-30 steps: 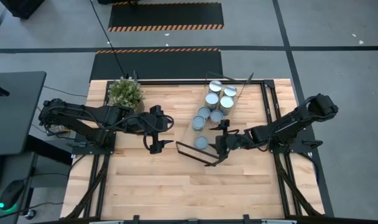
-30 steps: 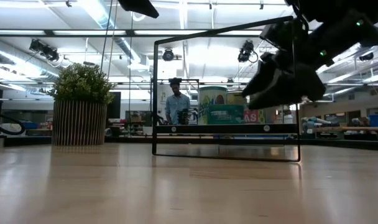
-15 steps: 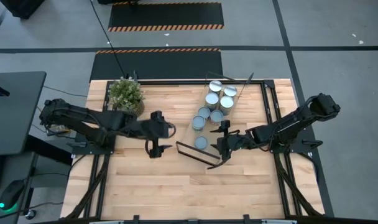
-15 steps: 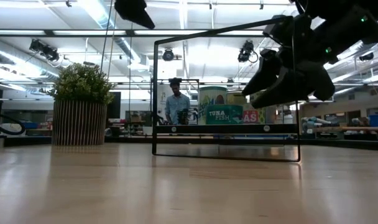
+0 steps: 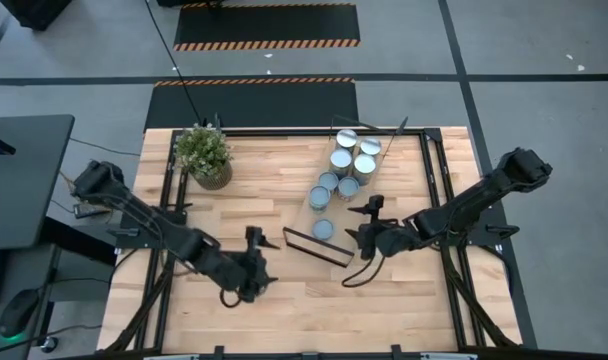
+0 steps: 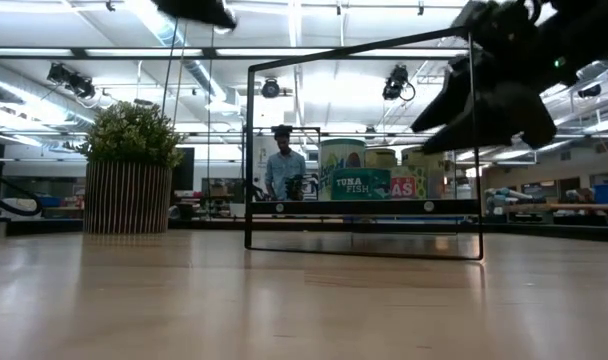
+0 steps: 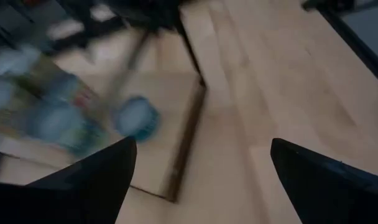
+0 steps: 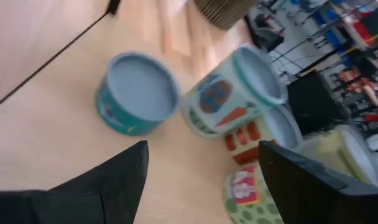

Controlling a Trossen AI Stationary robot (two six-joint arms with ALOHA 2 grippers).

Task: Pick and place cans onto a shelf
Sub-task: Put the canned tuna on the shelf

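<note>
The shelf [image 5: 341, 213] lies slantwise on the table's right half, with a black frame at its near end [image 5: 314, 246]. Several cans stand on their bases on its board. A cluster stands toward the far end [image 5: 352, 160]. A teal can [image 5: 323, 230] stands alone near the near end. It also shows in the right wrist view [image 8: 137, 93] and as the "TUNA FISH" can in the low view [image 6: 360, 184]. My right gripper [image 5: 367, 238] is open and empty, just right of the teal can and above the board. My left gripper [image 5: 251, 275] is open and empty, near the table's near edge and left of the shelf.
A potted green plant [image 5: 203, 153] stands at the table's far left. In the right wrist view a can with a carrot label [image 8: 234, 99] stands beside the teal can. A person [image 6: 284, 165] stands in the room behind the table. Bare wood lies between the shelf and the near edge.
My left gripper has swung from beside the plant toward the table's near edge. My right gripper has drawn back a little from the teal can, toward the table's right and near edges. This has uncovered more of the other cans in the low view. The cans and shelf have stayed put.
</note>
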